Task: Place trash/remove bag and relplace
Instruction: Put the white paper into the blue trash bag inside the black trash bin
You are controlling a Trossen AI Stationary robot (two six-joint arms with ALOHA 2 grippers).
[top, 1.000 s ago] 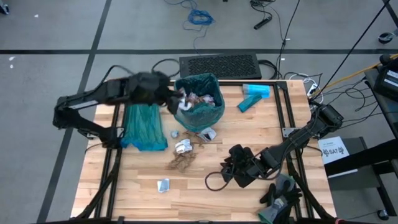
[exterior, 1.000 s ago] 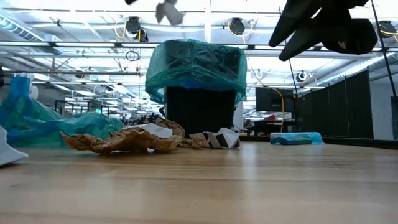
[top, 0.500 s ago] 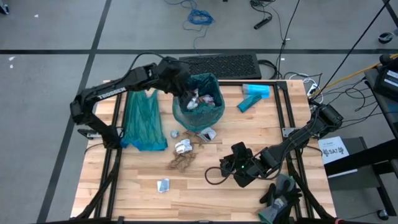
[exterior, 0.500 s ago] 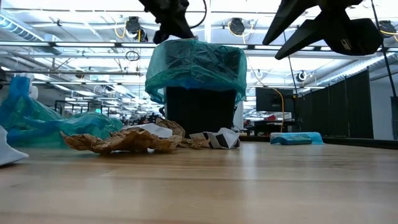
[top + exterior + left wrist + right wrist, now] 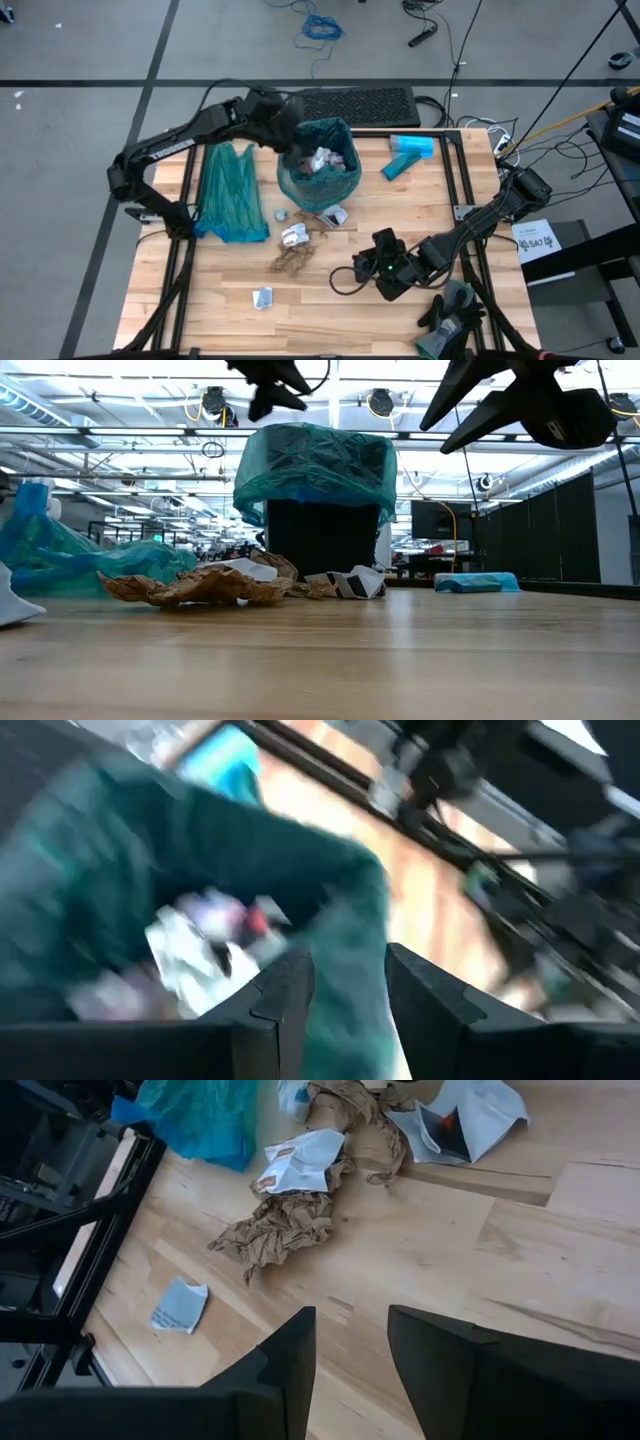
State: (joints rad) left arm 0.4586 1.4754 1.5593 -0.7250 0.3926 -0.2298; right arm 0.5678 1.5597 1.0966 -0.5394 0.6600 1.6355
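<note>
Fingers [image 5: 345,995] of the left arm gape, empty, above the bin [image 5: 322,170].

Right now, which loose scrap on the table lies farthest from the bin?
The small pale-blue wrapper, alone near the table's front edge. The brown crumpled paper and the white scraps lie closer to the bin.

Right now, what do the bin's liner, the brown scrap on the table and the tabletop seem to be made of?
Bin liner: looks like thin teal plastic film, slightly see-through, wrinkled and draped over the rim. Brown scrap: probably kraft paper, matte, sharply creased and crumpled. Tabletop: appears to be light wood in joined planks, smooth, with visible grain and seams.
</note>
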